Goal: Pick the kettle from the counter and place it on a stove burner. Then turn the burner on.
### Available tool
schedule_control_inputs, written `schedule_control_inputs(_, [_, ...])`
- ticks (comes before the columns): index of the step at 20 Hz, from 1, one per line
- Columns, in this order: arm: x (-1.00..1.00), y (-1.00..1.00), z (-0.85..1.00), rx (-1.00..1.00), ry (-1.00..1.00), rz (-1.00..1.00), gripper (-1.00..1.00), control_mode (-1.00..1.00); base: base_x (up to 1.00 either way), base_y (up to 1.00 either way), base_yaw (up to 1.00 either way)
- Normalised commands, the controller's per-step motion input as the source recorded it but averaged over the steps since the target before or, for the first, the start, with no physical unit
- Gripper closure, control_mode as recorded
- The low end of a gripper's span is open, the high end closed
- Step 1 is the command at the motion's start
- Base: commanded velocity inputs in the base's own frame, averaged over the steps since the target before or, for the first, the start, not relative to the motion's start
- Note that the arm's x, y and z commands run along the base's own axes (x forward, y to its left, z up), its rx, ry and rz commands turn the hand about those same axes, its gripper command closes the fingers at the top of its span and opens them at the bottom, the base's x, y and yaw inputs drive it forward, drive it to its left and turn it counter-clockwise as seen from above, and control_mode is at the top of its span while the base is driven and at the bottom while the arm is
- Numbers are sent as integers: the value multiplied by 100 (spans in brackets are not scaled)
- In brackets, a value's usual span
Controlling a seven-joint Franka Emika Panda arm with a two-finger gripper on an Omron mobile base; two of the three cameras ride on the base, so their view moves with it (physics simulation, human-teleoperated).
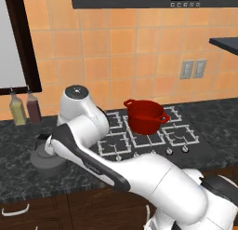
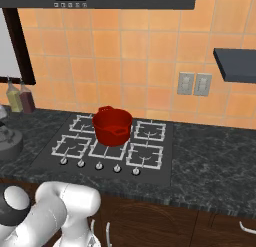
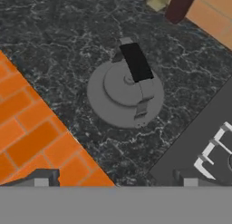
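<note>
Sitting upright on the black speckled counter (image 1: 18, 150), left of the cooktop and near the front edge: the squat grey kettle (image 3: 125, 94), seen from above in the hand view with its black arched handle (image 3: 136, 60) crossing the lid. Partly hiding behind the white arm (image 1: 93, 145) in the left base view, where the kettle (image 1: 46, 164) is showing its rounded grey side and part of its black handle. Peeking in at the left edge of the right base view as well.

Hovering above the kettle, apart from it: the gripper (image 3: 115, 181), fingertips spread wide at the bottom of the hand view, holding nothing.

Lying to the right of the kettle: the cooktop with its light-grey burner grates (image 1: 114, 143), silver knobs (image 2: 99, 166) lining its front edge. Standing on the centre burner: a red two-handled pot (image 2: 112, 125). Standing at the back edge of the counter, against the orange tiled wall: two bottles (image 1: 25, 108), one yellowish, one dark red.
</note>
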Motion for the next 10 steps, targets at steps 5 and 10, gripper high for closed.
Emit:
schedule_control_inputs(5, [20,15,-28,-11,9,0,-100,-100,0,0,0])
schedule_control_inputs(10, [48,10,-59,-19,7,0,-100,-100,0,0,0])
